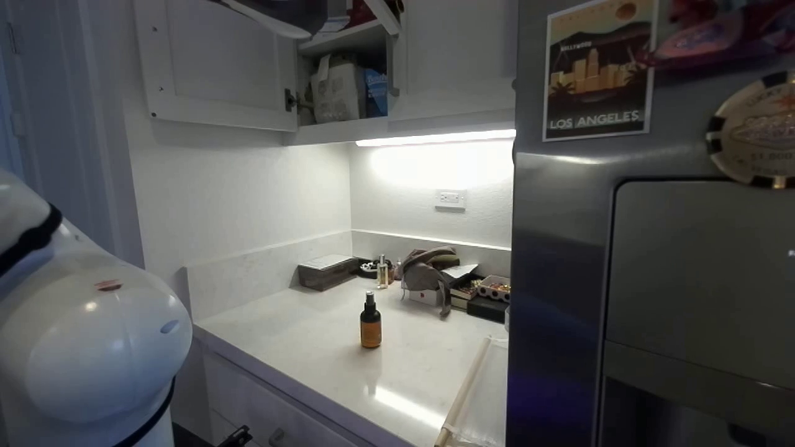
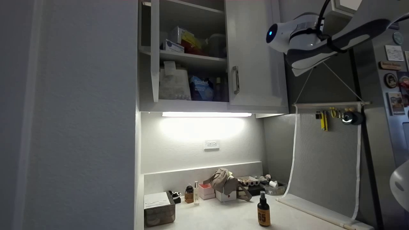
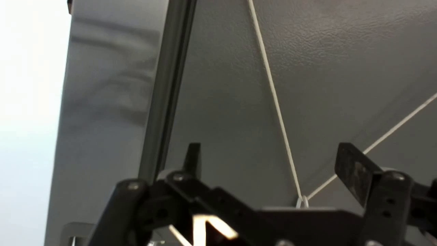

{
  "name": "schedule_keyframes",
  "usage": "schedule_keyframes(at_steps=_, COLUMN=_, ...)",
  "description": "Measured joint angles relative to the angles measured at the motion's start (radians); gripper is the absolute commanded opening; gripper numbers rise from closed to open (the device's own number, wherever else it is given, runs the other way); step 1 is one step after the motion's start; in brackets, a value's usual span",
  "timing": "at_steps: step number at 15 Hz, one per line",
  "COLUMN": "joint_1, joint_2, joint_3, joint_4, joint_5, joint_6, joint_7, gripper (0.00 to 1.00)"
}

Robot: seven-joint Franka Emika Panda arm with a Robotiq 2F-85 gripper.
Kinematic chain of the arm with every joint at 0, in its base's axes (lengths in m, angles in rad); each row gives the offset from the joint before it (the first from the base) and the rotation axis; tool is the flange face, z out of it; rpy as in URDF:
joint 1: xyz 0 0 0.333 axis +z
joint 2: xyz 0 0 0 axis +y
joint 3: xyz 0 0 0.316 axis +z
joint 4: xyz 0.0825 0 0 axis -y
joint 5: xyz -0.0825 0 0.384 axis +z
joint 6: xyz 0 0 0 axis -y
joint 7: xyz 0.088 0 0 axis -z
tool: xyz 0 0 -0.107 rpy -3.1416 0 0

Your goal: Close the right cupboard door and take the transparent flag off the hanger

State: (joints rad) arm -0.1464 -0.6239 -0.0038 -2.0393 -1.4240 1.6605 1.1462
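Note:
The right cupboard door (image 2: 255, 54) is a white panel with a metal handle in an exterior view; it looks flush or nearly flush with the cupboard. The transparent flag (image 2: 326, 153) hangs beside the fridge side from a thin bar, the hanger (image 2: 316, 104), with small yellow and dark items on it. The flag's lower end and tan strip (image 1: 466, 391) lie on the counter. A cord runs from the bar up to a small metal hook (image 3: 302, 202) in the wrist view. My gripper (image 3: 269, 159) is open and empty, fingers either side of one cord strand; the arm hides it in an exterior view.
The left cupboard door (image 1: 217, 68) stands open. The steel fridge (image 1: 559, 248) borders the counter (image 1: 286, 329). A spray bottle (image 1: 371, 326) stands upright on it, with a grey bag (image 1: 425, 270), boxes and small bottles behind. A dark gap between the fridge's door and side runs near the flag.

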Motion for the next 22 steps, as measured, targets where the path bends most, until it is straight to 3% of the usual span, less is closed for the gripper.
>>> schedule_keyframes(at_steps=9, joint_1=0.026, joint_2=0.058, joint_3=-0.064, joint_4=0.000, joint_5=-0.109, joint_6=0.000, joint_7=0.053, gripper=1.00)
schedule_keyframes(at_steps=22, joint_1=0.027, joint_2=0.081, joint_3=-0.092, joint_4=0.000, joint_5=-0.166, joint_6=0.000, joint_7=0.077, gripper=1.00)
